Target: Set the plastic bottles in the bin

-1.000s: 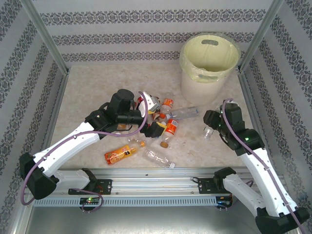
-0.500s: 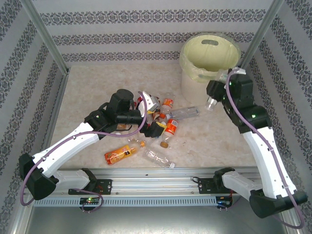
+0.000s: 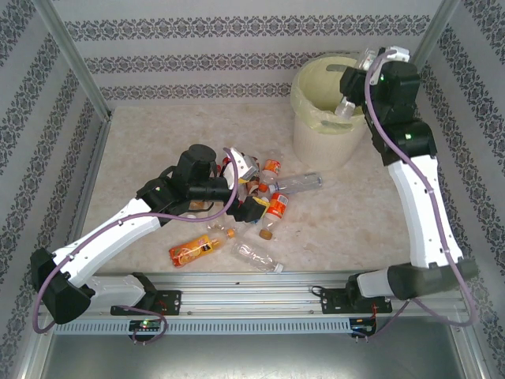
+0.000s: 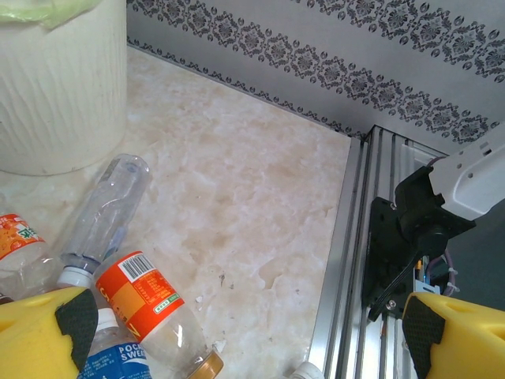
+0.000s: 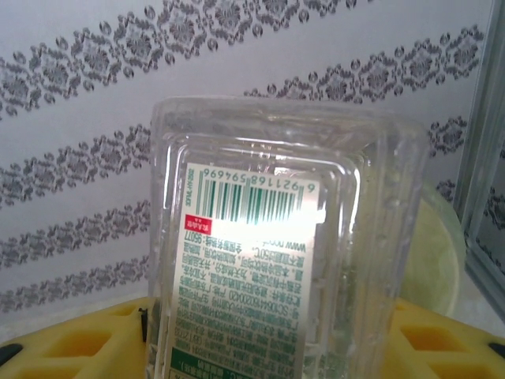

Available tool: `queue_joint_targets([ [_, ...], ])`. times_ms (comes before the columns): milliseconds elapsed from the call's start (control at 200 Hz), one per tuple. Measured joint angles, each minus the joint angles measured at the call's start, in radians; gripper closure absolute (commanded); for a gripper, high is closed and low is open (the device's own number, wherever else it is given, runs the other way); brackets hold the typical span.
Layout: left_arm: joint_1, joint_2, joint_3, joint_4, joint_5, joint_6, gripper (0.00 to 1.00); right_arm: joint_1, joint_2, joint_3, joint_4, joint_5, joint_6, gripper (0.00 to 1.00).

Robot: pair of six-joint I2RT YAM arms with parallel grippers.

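Right gripper (image 3: 347,104) stands raised at the bin (image 3: 314,150), over the near right part of its lined mouth. Its jaws are partly closed on a clear bottle (image 3: 345,108). In the right wrist view this bottle (image 5: 268,260), bearing a white and green label with a barcode, sits between the yellow fingers (image 5: 71,347), which press it from both sides. The pale rim of the bin (image 5: 443,260) shows just behind it. Left gripper (image 3: 254,197) is well above the table (image 3: 158,142), well to the left of the bin and nearer the arm bases, over the heap of bottles (image 3: 264,189). Its jaws stand fully apart and grip nothing. In the left wrist view an orange-labelled bottle (image 4: 146,312) and a blue-labelled bottle (image 4: 118,359) appear beside one yellow finger (image 4: 39,335); contact with that finger cannot be determined. An unlabelled bottle (image 4: 102,217) lies on its side between these two and the bin wall (image 4: 63,103), apart from the wall. Farther from the bin than the heap, toward the near table edge, lie an orange flat bottle (image 3: 193,250) and a white-capped bottle (image 3: 256,257), both well apart from either gripper.
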Motion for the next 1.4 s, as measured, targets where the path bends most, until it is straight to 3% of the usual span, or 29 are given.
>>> queue_joint_targets([
  [500,0.0,0.0,0.0,0.0,-0.005,0.0,0.0,-0.038,0.345,0.286,-0.026,-0.016,-0.071,0.43],
  [939,0.0,0.006,0.0,0.0,-0.008,0.0,0.0,-0.103,0.467,0.304,-0.104,-0.087,-0.071,0.44],
  [1399,0.0,0.008,0.0,0.0,-0.02,0.0,0.0,-0.103,0.533,0.305,-0.157,-0.137,-0.08,0.4],
])
